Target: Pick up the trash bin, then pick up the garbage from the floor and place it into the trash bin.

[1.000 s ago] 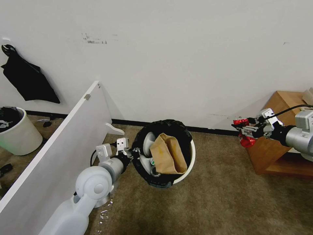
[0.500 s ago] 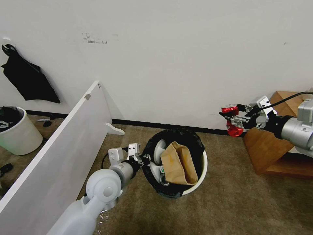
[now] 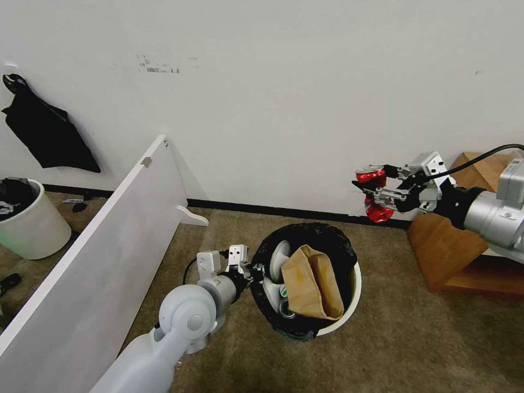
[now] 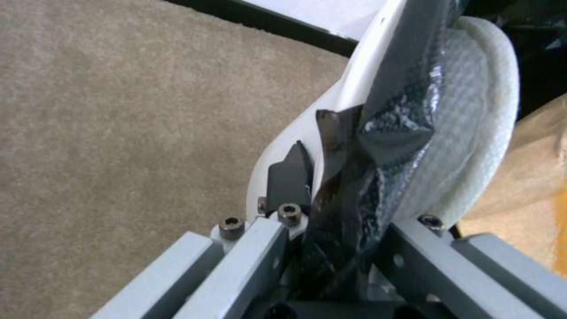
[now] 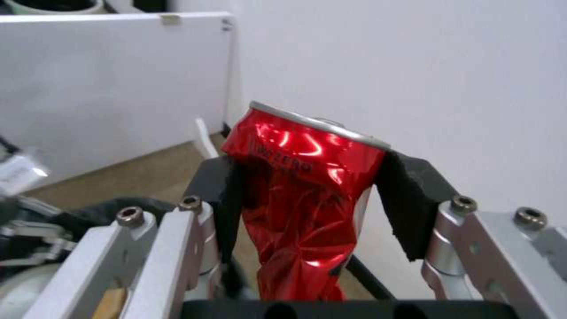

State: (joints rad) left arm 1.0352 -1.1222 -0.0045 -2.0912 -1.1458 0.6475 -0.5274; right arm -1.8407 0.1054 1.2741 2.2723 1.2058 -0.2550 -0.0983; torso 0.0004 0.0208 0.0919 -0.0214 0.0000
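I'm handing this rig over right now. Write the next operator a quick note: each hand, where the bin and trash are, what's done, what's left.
Left hand: shut on the trash bin, clamped on its rim and black liner, bin held out in front of the robot.
Right hand: shut on the crushed red can, held in the air beside the wooden stand, above and to the right of the bin, not yet over its opening.
Done: tan paper bag, a white slipper and a bottle are in the bin.
Left: bring the can over the bin and release it.
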